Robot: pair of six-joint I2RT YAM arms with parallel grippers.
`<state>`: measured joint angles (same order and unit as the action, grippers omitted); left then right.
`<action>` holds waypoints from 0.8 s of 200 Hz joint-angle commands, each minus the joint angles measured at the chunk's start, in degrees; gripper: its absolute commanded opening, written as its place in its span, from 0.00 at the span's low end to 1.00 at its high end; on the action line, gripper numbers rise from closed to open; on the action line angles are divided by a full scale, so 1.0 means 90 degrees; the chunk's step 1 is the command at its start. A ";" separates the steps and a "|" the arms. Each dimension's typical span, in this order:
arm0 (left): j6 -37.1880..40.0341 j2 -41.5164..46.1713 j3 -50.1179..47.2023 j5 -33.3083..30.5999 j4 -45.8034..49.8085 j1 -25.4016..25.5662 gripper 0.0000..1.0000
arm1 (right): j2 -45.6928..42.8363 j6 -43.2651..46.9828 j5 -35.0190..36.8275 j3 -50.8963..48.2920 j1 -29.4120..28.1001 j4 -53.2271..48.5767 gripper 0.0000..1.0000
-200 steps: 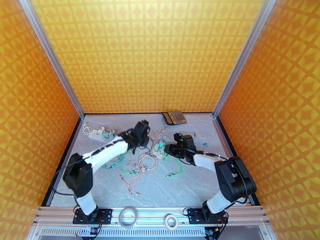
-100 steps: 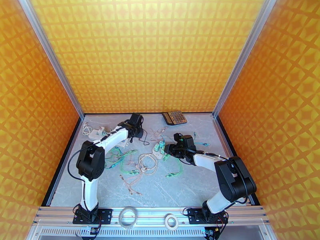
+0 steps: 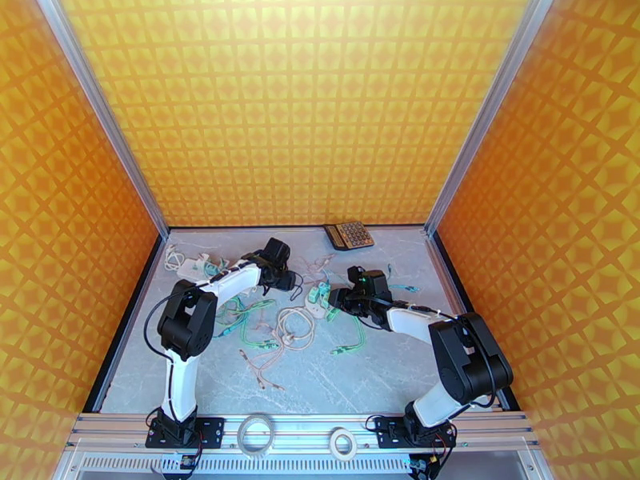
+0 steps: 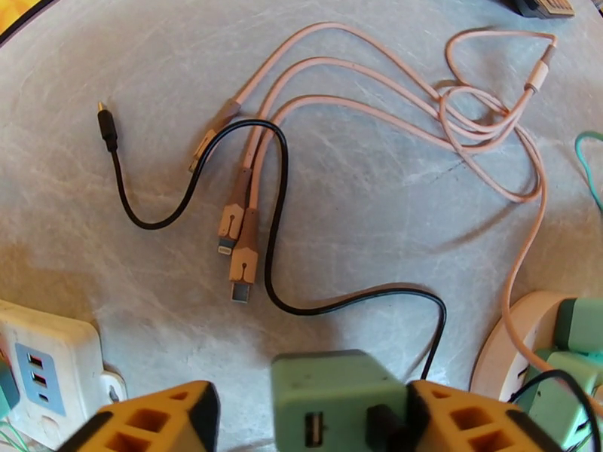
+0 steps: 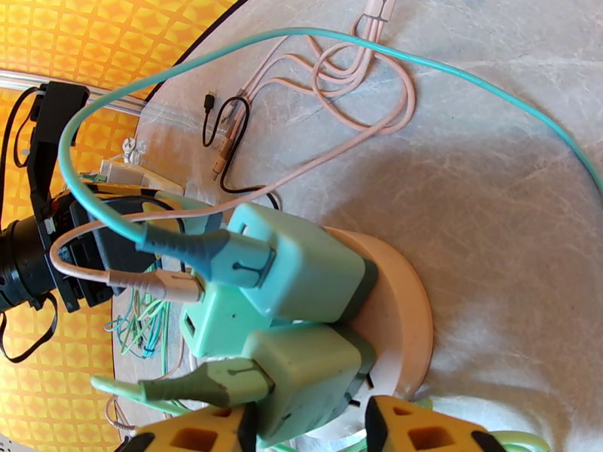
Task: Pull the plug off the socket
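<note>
A green plug (image 4: 335, 397) lies free on the table (image 4: 362, 182), just left of the round socket (image 4: 501, 348). The left gripper (image 4: 305, 419) has its fingers spread around it, and only one touches it. Three seated plugs (image 5: 301, 269) sit in the socket. The right gripper (image 5: 301, 435) brackets one of them, but I cannot tell whether it clamps. This looks like the release; the next move calls for lifting clear and taking a seated plug.

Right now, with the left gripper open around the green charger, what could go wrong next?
1. The green charger sits against one finger of the open left gripper, and its black cable crosses the pink cables. Drawing back could drag them along.
2. Three chargers crowd the round socket in front of the right gripper, under the teal cable. Pulling one may tilt the socket or tug its neighbours.
</note>
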<state>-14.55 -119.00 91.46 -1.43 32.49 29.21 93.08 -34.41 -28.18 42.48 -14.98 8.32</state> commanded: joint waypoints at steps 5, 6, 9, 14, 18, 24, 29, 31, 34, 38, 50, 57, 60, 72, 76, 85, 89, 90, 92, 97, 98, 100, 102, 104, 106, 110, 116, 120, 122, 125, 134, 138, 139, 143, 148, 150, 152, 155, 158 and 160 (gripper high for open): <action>-0.0043 0.0298 0.0200 0.0141 0.0226 0.0006 0.81 | 0.0052 0.0078 0.0605 -0.0167 0.0037 -0.0770 0.43; -0.0048 0.0310 0.0204 0.0145 0.0232 0.0006 0.82 | 0.0035 0.0081 0.0604 -0.0168 0.0035 -0.0769 0.43; -0.0047 0.0334 0.0208 0.0148 0.0291 0.0006 0.82 | 0.0006 0.0097 0.0617 -0.0169 0.0035 -0.0773 0.43; -0.0033 0.0392 0.0218 0.0147 0.0371 0.0006 0.83 | -0.0039 0.0114 0.0620 -0.0169 0.0034 -0.0775 0.44; -0.0026 0.0433 0.0209 0.0145 0.0444 0.0006 0.86 | -0.0097 0.0140 0.0608 -0.0178 0.0037 -0.0773 0.44; 0.0002 0.0509 0.0199 0.0142 0.0532 0.0006 0.90 | -0.0177 0.0159 0.0594 -0.0204 0.0034 -0.0714 0.44; 0.0042 0.0566 0.0207 0.0140 0.0671 0.0006 0.92 | -0.0265 0.0161 0.0589 -0.0239 0.0042 -0.0656 0.44; 0.0041 0.0590 0.0201 0.0132 0.0712 0.0004 0.92 | -0.0301 0.0161 0.0599 -0.0252 0.0036 -0.0632 0.44; 0.0051 0.0629 0.0205 0.0108 0.0767 -0.0009 0.92 | -0.0344 0.0160 0.0615 -0.0270 0.0037 -0.0615 0.44; 0.0054 0.0672 0.0209 0.0087 0.0841 -0.0020 0.93 | -0.0431 0.0175 0.0640 -0.0283 0.0035 -0.0612 0.44; 0.0044 0.0817 0.0175 0.0090 0.1007 -0.0064 0.93 | -0.0672 0.0219 0.0715 -0.0338 0.0044 -0.0576 0.44; 0.0062 0.0888 0.0166 0.0082 0.1090 -0.0072 0.93 | -0.0791 0.0234 0.0770 -0.0361 0.0036 -0.0539 0.44; 0.0071 0.0918 0.0161 0.0086 0.1116 -0.0074 0.93 | -0.0845 0.0234 0.0789 -0.0364 0.0039 -0.0542 0.44; 0.0111 0.1018 0.0161 0.0089 0.1207 -0.0081 0.93 | -0.1055 0.0264 0.0853 -0.0366 0.0034 -0.0553 0.45; 0.0121 0.1046 0.0160 0.0090 0.1221 -0.0082 0.93 | -0.1123 0.0261 0.0860 -0.0364 0.0034 -0.0562 0.45; 0.0096 0.1102 0.0164 0.0081 0.1242 -0.0091 0.93 | -0.1258 0.0258 0.0880 -0.0338 0.0037 -0.0595 0.45; 0.0079 0.1123 0.0175 0.0081 0.1247 -0.0092 0.93 | -0.1310 0.0245 0.0883 -0.0318 0.0039 -0.0636 0.45; 0.0071 0.1128 0.0172 0.0086 0.1250 -0.0092 0.93 | -0.1329 0.0247 0.0879 -0.0317 0.0041 -0.0643 0.45; 0.0061 0.1141 0.0170 0.0085 0.1245 -0.0082 0.93 | -0.1358 0.0249 0.0884 -0.0306 0.0036 -0.0668 0.45; 0.0024 0.1181 0.0170 0.0089 0.1244 -0.0079 0.92 | -0.1436 0.0241 0.0893 -0.0271 0.0039 -0.0742 0.45; 0.0009 0.1191 0.0170 0.0095 0.1244 -0.0080 0.92 | -0.1446 0.0240 0.0894 -0.0269 0.0036 -0.0755 0.45; -0.0009 0.1215 0.0165 0.0097 0.1246 -0.0081 0.92 | -0.1472 0.0245 0.0902 -0.0260 0.0035 -0.0782 0.45; -0.0033 0.1236 0.0161 0.0092 0.1225 -0.0077 0.92 | -0.1496 0.0241 0.0907 -0.0250 0.0041 -0.0805 0.45; -0.0058 0.1254 0.0148 0.0091 0.1205 -0.0073 0.92 | -0.1534 0.0243 0.0920 -0.0248 0.0036 -0.0828 0.45; -0.0077 0.1290 0.0128 0.0096 0.1180 -0.0072 0.91 | -0.1568 0.0240 0.0919 -0.0247 0.0034 -0.0846 0.45; -0.0108 0.1361 0.0069 0.0123 0.1110 -0.0058 0.91 | -0.1631 0.0253 0.0924 -0.0247 0.0034 -0.0884 0.45; -0.0135 0.1477 -0.0059 0.0186 0.0938 -0.0026 0.90 | -0.1722 0.0259 0.0939 -0.0246 0.0029 -0.0938 0.45; -0.0140 0.1546 -0.0167 0.0239 0.0806 -0.0007 0.89 | -0.1772 0.0264 0.0961 -0.0247 0.0027 -0.0978 0.45; -0.0141 0.1597 -0.0229 0.0269 0.0731 0.0008 0.89 | -0.1796 0.0268 0.0970 -0.0247 0.0030 -0.1006 0.45; -0.0142 0.1675 -0.0321 0.0310 0.0615 0.0043 0.88 | -0.1825 0.0271 0.0983 -0.0255 0.0029 -0.1045 0.45; -0.0133 0.1883 -0.0720 0.0387 0.0246 0.0159 0.87 | -0.1908 0.0308 0.1011 -0.0271 0.0016 -0.1136 0.45; -0.0123 0.1953 -0.0870 0.0403 0.0082 0.0221 0.86 | -0.1932 0.0320 0.1025 -0.0276 0.0022 -0.1169 0.45; -0.0113 0.1972 -0.0902 0.0408 0.0047 0.0241 0.85 | -0.1933 0.0324 0.1029 -0.0276 0.0023 -0.1183 0.45; -0.0103 0.2041 -0.1039 0.0413 -0.0104 0.0311 0.83 | -0.1942 0.0338 0.1049 -0.0291 0.0012 -0.1226 0.45; -0.0076 0.2118 -0.1218 0.0404 -0.0276 0.0412 0.81 | -0.1943 0.0349 0.1061 -0.0287 0.0006 -0.1268 0.46; -0.0067 0.2141 -0.1283 0.0403 -0.0374 0.0452 0.80 | -0.1936 0.0360 0.1064 -0.0291 0.0010 -0.1274 0.46; -0.0057 0.2166 -0.1348 0.0406 -0.0460 0.0486 0.79 | -0.1934 0.0365 0.1072 -0.0300 0.0008 -0.1292 0.45; -0.0038 0.2189 -0.1442 0.0404 -0.0587 0.0571 0.78 | -0.1920 0.0367 0.1074 -0.0297 0.0008 -0.1313 0.45; -0.0027 0.2209 -0.1539 0.0408 -0.0705 0.0620 0.76 | -0.1915 0.0361 0.1081 -0.0296 0.0006 -0.1335 0.45; -0.0025 0.2223 -0.1591 0.0407 -0.0787 0.0635 0.75 | -0.1902 0.0358 0.1081 -0.0296 0.0007 -0.1342 0.45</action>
<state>-15.42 -101.54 82.52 -0.14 34.83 31.00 76.29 -32.42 -20.43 39.64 -14.87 -0.19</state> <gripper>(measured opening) 0.797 0.453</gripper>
